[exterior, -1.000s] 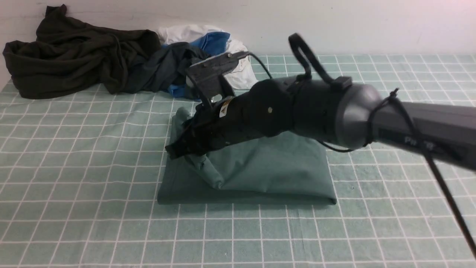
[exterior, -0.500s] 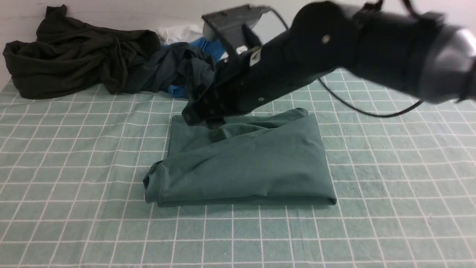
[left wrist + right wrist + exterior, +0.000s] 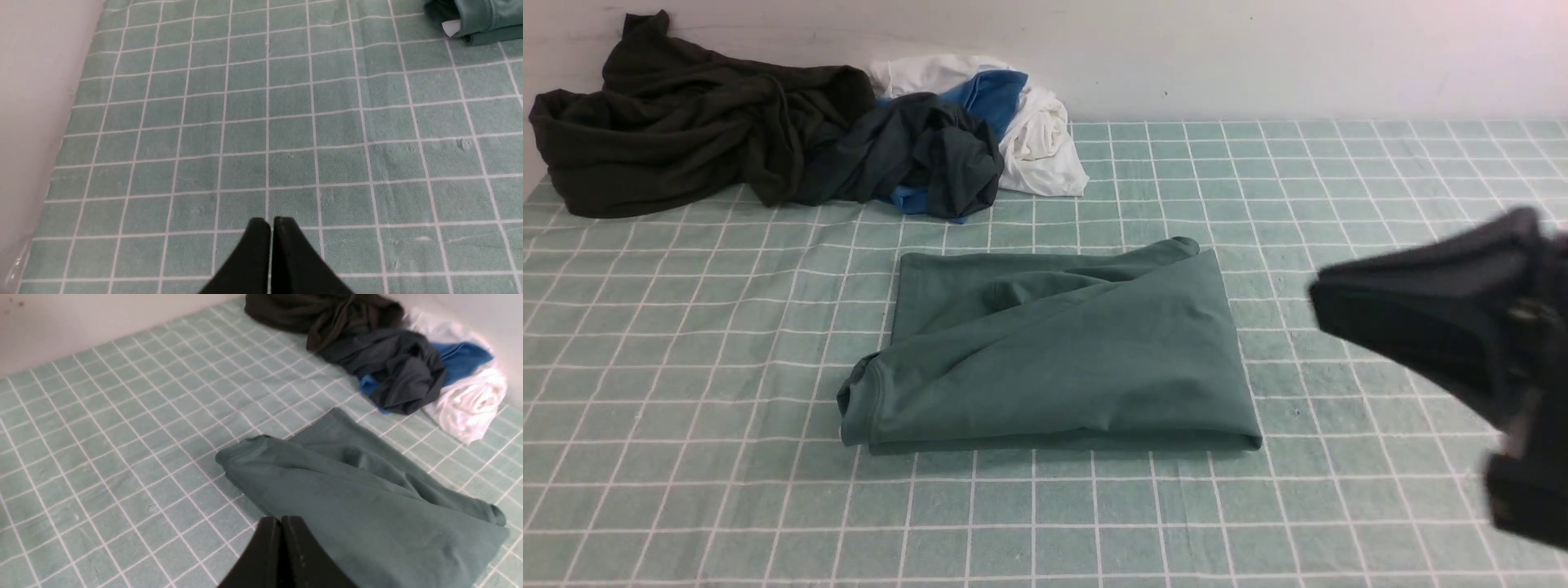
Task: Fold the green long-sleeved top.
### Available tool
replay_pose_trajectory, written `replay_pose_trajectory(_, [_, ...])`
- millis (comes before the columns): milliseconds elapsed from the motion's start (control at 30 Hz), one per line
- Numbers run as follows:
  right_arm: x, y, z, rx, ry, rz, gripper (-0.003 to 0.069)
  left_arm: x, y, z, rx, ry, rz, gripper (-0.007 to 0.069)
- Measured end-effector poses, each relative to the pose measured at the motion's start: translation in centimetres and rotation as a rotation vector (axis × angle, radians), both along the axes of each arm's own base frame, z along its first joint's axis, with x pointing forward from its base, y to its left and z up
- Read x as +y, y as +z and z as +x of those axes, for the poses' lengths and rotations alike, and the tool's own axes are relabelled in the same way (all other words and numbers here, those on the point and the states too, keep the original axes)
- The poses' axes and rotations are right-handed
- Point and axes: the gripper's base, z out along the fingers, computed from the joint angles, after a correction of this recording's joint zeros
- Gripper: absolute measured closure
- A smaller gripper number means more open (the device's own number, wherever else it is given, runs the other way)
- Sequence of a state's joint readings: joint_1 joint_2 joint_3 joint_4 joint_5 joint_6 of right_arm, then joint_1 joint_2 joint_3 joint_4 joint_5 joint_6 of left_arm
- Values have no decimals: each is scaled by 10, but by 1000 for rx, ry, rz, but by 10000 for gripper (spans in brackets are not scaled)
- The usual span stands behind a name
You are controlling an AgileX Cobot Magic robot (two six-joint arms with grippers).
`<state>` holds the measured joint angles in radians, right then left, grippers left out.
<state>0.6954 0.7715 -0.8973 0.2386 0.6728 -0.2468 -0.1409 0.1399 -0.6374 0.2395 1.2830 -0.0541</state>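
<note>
At centre, the green long-sleeved top [image 3: 1054, 367] lies folded; left end effector [image 3: 271, 221], right end effector [image 3: 281, 519] each closed.

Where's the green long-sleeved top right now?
Front view: the green long-sleeved top lies folded mid-table on the checked cloth, nearer the robot than the clothes pile at back left.

**Camera setup: one front, two wrist**

Front: from robot side, between arms, shallow angle forward over checked cloth [image 3: 686, 343] to far wall [image 3: 1258, 57]; mid range, right arm [image 3: 1437, 318] blurred close to lens.
Left wrist: close, steep look down past left gripper [image 3: 271, 222] at bare cloth, only a corner of green long-sleeved top [image 3: 482, 20] in frame.
Right wrist: higher, oblique past right gripper [image 3: 281, 520] toward far-left clothes pile [image 3: 388, 371].
Shared: top in all three; pile in front and right wrist.
</note>
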Motion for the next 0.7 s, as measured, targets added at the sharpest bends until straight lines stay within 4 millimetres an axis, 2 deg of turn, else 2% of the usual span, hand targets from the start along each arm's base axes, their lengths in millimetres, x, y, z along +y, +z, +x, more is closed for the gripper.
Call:
replay_pose_trajectory(33, [-4, 1, -5, -14, -2, 13, 670, 0, 0, 0, 0, 0, 0, 627])
replay_pose_trajectory(100, [-24, -8, -27, -38, -21, 68, 671, 0, 0, 0, 0, 0, 0, 627])
replay_pose_trajectory(333, [-57, -30, -61, -146, -54, 146, 671, 0, 0, 0, 0, 0, 0, 627])
replay_pose_trajectory(533, [-68, -36, -75, -214, -58, 215, 671, 0, 0, 0, 0, 0, 0, 627])
replay_pose_trajectory(700, [-66, -40, -75, -157, -55, 283, 672, 0, 0, 0, 0, 0, 0, 627])
